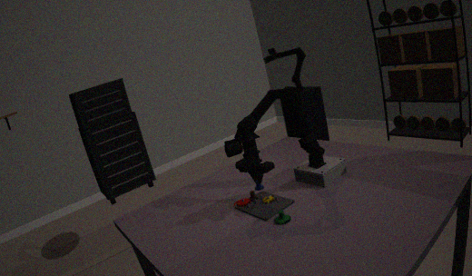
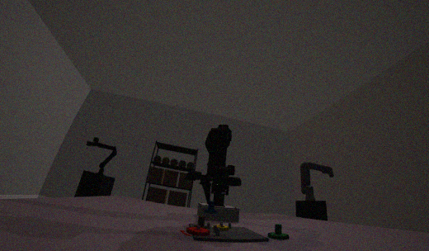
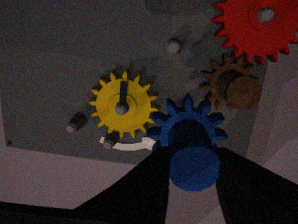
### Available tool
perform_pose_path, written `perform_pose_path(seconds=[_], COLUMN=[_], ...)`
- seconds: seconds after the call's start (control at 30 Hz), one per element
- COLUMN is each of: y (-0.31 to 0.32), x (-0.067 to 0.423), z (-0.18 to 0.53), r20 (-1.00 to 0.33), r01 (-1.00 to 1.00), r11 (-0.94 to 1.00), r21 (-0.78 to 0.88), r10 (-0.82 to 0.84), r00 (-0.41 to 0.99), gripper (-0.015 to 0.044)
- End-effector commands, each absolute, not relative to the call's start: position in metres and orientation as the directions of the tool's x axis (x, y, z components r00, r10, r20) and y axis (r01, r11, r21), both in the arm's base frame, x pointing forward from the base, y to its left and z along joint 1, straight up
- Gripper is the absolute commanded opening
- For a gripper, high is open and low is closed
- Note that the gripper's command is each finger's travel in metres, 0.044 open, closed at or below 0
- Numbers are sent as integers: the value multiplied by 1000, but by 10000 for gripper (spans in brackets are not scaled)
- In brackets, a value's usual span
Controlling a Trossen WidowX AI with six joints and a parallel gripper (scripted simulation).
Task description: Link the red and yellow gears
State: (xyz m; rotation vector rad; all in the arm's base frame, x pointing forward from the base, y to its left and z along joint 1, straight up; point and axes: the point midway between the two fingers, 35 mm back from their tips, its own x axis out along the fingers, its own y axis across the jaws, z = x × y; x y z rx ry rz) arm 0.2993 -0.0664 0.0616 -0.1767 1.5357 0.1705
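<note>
My gripper (image 1: 259, 182) (image 2: 211, 205) (image 3: 190, 156) is shut on the knob of the blue gear (image 1: 260, 187) (image 2: 211, 210) (image 3: 187, 116), held above the board (image 1: 265, 213) (image 2: 239, 236) (image 3: 45, 75). The red gear (image 1: 242, 202) (image 2: 198, 231) (image 3: 240, 30) is on the board. A small brown gear (image 1: 252, 194) (image 3: 217, 82) stands on the board beside it, teeth close together. The yellow gear (image 1: 268, 199) (image 2: 223, 227) (image 3: 137, 100) is left of the blue gear in the wrist view. Bare pegs (image 3: 174, 46) (image 3: 76, 122) (image 3: 111, 140) show. The blue gear hides part of the board.
A green gear (image 1: 282, 220) (image 2: 278, 235) with an upright knob stands on the table (image 1: 377, 204) just off the board. The white arrow (image 3: 127, 146) is beside the yellow gear. The arm's pale base (image 1: 324, 174) is behind the board.
</note>
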Motion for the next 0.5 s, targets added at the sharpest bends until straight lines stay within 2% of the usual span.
perform_pose_path(seconds=[0.0, 0.47], y=[-68, -68], x=[299, 298], z=[61, 62], r20=[-1000, -1000], r01=[-200, 174], r11=[980, 985], r21=[-9, 1], r10=[-3, -3], r00=[27, 27], gripper=[0, 0])
